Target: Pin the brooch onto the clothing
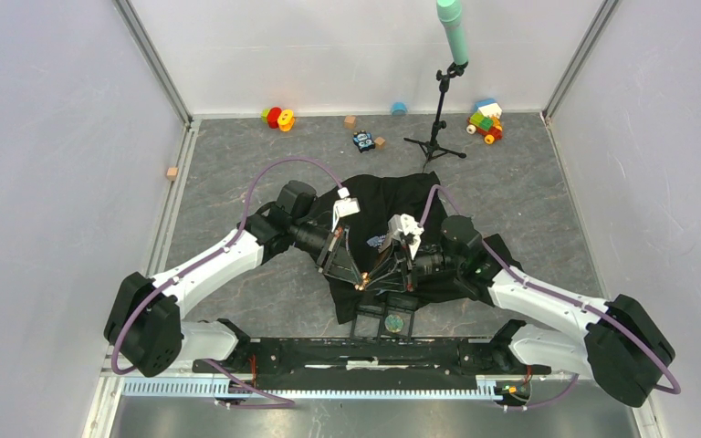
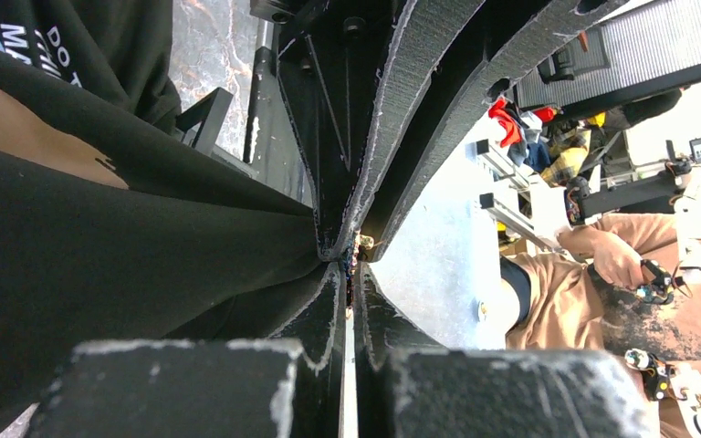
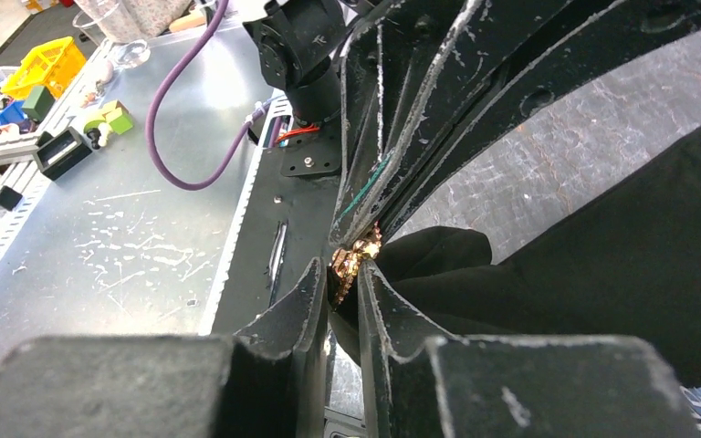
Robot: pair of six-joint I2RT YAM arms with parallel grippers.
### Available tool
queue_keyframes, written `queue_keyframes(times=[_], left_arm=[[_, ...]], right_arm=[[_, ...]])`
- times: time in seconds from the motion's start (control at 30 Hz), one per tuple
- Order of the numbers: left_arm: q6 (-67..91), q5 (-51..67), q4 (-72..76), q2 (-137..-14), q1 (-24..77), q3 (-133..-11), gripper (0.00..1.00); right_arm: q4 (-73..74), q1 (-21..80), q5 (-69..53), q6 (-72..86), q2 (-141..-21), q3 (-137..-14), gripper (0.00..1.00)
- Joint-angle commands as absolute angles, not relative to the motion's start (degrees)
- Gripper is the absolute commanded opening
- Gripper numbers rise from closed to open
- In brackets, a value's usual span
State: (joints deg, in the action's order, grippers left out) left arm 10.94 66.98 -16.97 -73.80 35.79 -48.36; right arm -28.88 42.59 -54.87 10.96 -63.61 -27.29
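Observation:
The clothing [image 1: 392, 196] is a black T-shirt spread on the grey table, with part of its print beside the arms. Both grippers meet tip to tip over its near hem. The brooch [image 3: 354, 260] is small and gold, and my right gripper [image 3: 347, 274] is shut on it beside a fold of black cloth [image 3: 602, 237]. My left gripper [image 2: 351, 266] is shut, its tips right against the brooch [image 2: 363, 242]; what they pinch is hidden. In the top view the brooch [image 1: 363, 286] is a gold speck between the left gripper [image 1: 357, 277] and the right gripper [image 1: 372, 280].
A microphone stand [image 1: 438, 137] rises just behind the shirt. Toys [image 1: 278, 117] and coloured blocks [image 1: 486, 120] lie along the back wall, with small pieces [image 1: 363, 140] between them. A wooden cube [image 1: 172, 172] sits at the left edge. A black rail [image 1: 356, 351] runs along the near edge.

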Motion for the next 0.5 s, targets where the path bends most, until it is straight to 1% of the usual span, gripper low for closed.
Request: queue_keyframes(times=[0.0, 0.27, 0.47], left_arm=[[9.58, 70.27, -15.27, -73.04, 37.80, -50.80, 0.02], [9.35, 70.22, -15.47, -73.16, 38.05, -50.80, 0.02], [8.13, 69.57, -16.95, -73.21, 38.15, -51.28, 0.02]], right_arm=[[-28.97, 43.09, -45.95, 10.02, -64.93, -31.52, 0.04], [-23.17, 43.07, -42.67, 10.30, -66.46, -34.80, 0.03], [-21.88, 43.06, -38.72, 11.98, -66.61, -35.24, 0.03]])
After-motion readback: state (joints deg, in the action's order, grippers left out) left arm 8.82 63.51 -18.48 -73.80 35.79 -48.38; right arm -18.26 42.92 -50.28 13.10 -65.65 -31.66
